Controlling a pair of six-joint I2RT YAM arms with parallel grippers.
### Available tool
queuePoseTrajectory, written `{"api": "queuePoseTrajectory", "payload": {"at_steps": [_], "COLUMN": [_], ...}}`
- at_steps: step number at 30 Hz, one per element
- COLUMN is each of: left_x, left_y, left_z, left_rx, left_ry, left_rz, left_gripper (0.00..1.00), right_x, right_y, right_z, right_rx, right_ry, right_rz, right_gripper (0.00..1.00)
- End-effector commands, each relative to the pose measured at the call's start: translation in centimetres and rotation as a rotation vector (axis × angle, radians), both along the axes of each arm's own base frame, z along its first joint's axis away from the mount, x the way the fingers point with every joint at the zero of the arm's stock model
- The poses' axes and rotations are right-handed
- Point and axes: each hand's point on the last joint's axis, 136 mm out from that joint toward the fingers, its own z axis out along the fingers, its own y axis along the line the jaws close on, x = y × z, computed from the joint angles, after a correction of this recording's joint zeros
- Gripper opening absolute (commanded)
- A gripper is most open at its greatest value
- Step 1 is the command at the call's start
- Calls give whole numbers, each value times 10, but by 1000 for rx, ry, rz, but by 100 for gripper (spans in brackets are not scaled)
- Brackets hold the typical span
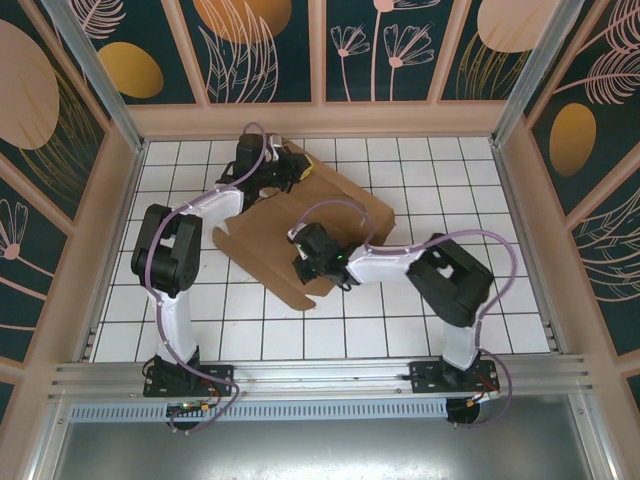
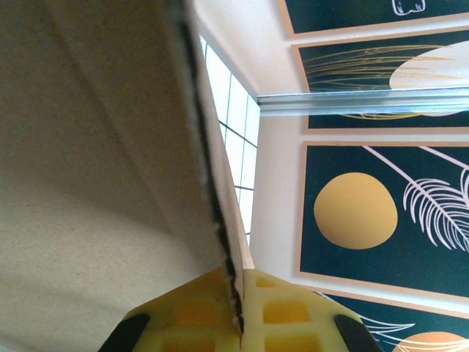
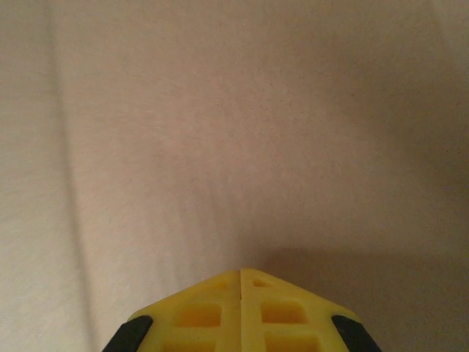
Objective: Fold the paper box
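Note:
The paper box lies mostly flat and unfolded as brown cardboard in the middle of the white gridded table. At its far left corner my left gripper is shut on a raised flap. In the left wrist view the yellow fingers pinch that flap's edge, and the cardboard spreads out to the left. My right gripper sits over the box's near middle. In the right wrist view its jaws are shut with nothing between them, tips close against the plain cardboard.
Beige walls with dark leaf-patterned panels and aluminium posts enclose the table. White tiled tabletop shows to the right of and in front of the box. An aluminium rail runs along the near edge by the arm bases.

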Motion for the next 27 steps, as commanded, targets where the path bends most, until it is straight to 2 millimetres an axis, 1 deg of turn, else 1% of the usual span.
{"api": "queuePoseTrajectory", "payload": {"at_steps": [1,4,6,7,11,15,22,23,24,27], "left_x": [-10,-18,-26,-29,-41,-51,-78,-82,-87,-95], "left_y": [6,15,23,25,37,48,63,65,68,75], "left_z": [16,6,0,0,1,4,-15,-23,-14,-23], "left_rx": [-6,50,89,101,167,223,287,298,297,331], "left_ry": [-41,-4,24,30,63,112,252,274,261,290], "left_rz": [-14,-6,3,5,23,55,76,81,90,102], "left_gripper": [0,0,0,0,0,0,0,0,0,0], "right_x": [7,4,2,1,-1,3,5,4,3,-1], "right_y": [-4,-13,-20,-24,-33,-45,-53,-54,-55,-55], "right_z": [-9,-22,-28,-30,-30,-30,-29,-29,-29,-30], "right_rx": [-105,-183,-215,-229,-275,-336,-390,-400,-408,-413], "right_ry": [-23,-20,-16,-13,-19,-56,-108,-115,-124,-135], "right_rz": [-69,-75,-79,-82,-90,-112,-109,-105,-99,-80], "right_gripper": [0,0,0,0,0,0,0,0,0,0]}}
